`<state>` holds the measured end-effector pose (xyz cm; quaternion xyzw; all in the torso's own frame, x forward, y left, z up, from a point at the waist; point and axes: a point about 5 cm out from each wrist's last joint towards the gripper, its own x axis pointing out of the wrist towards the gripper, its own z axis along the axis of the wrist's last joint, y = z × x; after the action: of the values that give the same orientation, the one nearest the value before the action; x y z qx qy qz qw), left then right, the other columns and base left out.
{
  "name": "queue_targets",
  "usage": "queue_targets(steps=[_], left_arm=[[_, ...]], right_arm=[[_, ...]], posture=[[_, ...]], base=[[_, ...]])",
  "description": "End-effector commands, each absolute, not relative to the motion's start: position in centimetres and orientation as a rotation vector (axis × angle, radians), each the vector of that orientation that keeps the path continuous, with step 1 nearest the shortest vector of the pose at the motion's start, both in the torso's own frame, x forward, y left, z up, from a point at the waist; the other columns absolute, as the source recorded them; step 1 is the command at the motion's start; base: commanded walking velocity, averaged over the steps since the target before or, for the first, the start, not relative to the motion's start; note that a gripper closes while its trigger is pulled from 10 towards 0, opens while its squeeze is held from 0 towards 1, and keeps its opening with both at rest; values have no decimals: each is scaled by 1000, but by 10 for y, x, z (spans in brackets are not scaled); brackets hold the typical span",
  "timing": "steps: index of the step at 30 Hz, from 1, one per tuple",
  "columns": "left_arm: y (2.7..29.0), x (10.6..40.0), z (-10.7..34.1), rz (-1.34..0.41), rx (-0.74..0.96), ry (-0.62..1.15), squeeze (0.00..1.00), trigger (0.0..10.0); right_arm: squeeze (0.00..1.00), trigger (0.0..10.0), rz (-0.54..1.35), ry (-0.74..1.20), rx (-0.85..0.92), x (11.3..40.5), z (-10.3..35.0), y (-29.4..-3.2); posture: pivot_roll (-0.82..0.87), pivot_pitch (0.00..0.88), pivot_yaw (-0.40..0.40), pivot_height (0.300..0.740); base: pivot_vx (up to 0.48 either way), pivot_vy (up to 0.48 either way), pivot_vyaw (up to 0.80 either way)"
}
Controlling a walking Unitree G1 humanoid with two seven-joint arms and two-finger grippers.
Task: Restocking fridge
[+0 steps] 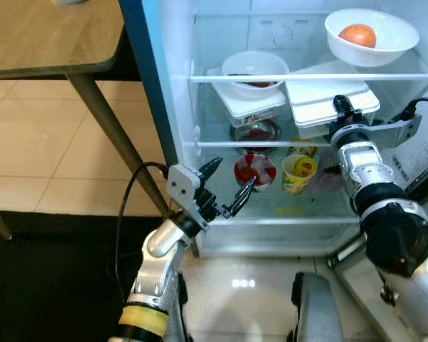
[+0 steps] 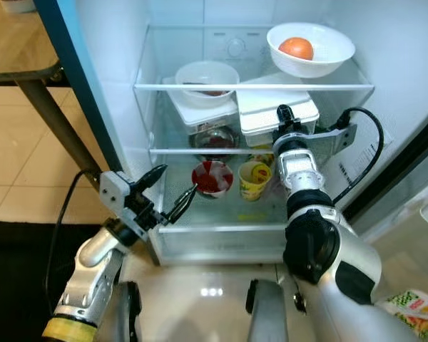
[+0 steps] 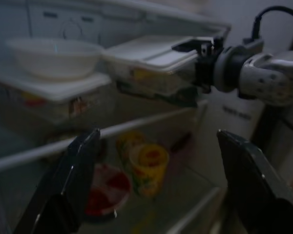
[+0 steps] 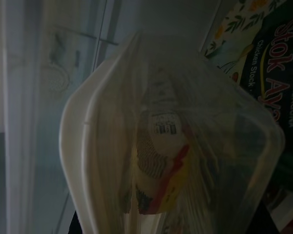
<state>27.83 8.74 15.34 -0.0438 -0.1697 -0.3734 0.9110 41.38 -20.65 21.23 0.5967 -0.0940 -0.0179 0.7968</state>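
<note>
Left eye view: the fridge (image 1: pixel 172 107) stands open. The right gripper (image 1: pixel 344 114) reaches in at the middle shelf, right side, against the near edge of a white lidded box (image 1: pixel 328 100) that lies flat on that shelf with its long side running front to back. The box is straight ahead of that gripper, farther in. I cannot tell from here whether the fingers are parted or closed on it. The left gripper (image 1: pixel 227 187) hovers at the fridge mouth, lower left, fingers spread wide and holding nothing. It points toward the red cup (image 1: pixel 255 171) and yellow cup (image 1: pixel 299 173) on the lower shelf, well apart from the box. The right arm is clearly the nearer one.

Right eye view: the same layout. A bowl with an orange fruit (image 2: pixel 297 48) sits on the top shelf, and a second white bowl (image 2: pixel 206 78) rests on another box to the left.

Left wrist view: the two black fingers (image 3: pixel 78 170) stand wide apart, empty, with the cups between and beyond them. The right arm meets the box at the far right.

Right wrist view: the box lid and a packet inside are pressed close against the camera; the fingers are hidden.

Judgement: the box seems to be seated or nearly so, and the next move turns on the right gripper backing straight out along the shelf.
</note>
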Motion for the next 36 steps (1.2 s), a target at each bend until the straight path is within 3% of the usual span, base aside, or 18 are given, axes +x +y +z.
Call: queue_targets(steps=[1,9,19,20,21,22,23,24,25,36], left_arm=[[83,275,157,-780,-105,-343,0,10000],[85,273,187,-776,-104,-388,0,10000],[78,263,203,-785,-131,-395,0,10000],[77,260,205,-787,-134,-394,0,10000],[77,260,205,-787,-134,-394,0,10000],[76,258,207,-788,-136,-395,0,10000],[76,257,208,-789,-137,-396,0,10000],[76,257,208,-789,-137,-396,0,10000],[75,256,210,-791,-139,-398,0,10000],[73,256,216,-790,-143,-394,0,10000]], right_arm=[[0,10000,-87,-189,1292,412,205,-212],[0,10000,-113,-225,1276,410,213,-228],[0,10000,-81,-277,1296,415,234,-226],[71,10000,-72,-295,1302,416,241,-226],[71,10000,-72,-295,1302,416,241,-226],[227,10000,-61,-312,1313,417,247,-225],[627,10000,-51,-324,1320,417,251,-225],[627,10000,-51,-324,1320,417,251,-225],[1000,10000,-36,-343,1333,418,258,-224],[1000,10000,-2,-354,1304,421,276,-219]], posture=[[222,325,-3,447],[238,416,11,447],[263,439,3,447],[267,437,1,447],[267,437,1,447],[269,437,-1,447],[269,437,-1,447],[269,437,-1,447],[279,432,-4,447],[257,400,-21,447]], base=[[0,0,0],[0,0,0],[0,0,0],[0,0,0],[0,0,0],[0,0,0],[0,0,0],[0,0,0],[0,0,0],[0,0,0]])
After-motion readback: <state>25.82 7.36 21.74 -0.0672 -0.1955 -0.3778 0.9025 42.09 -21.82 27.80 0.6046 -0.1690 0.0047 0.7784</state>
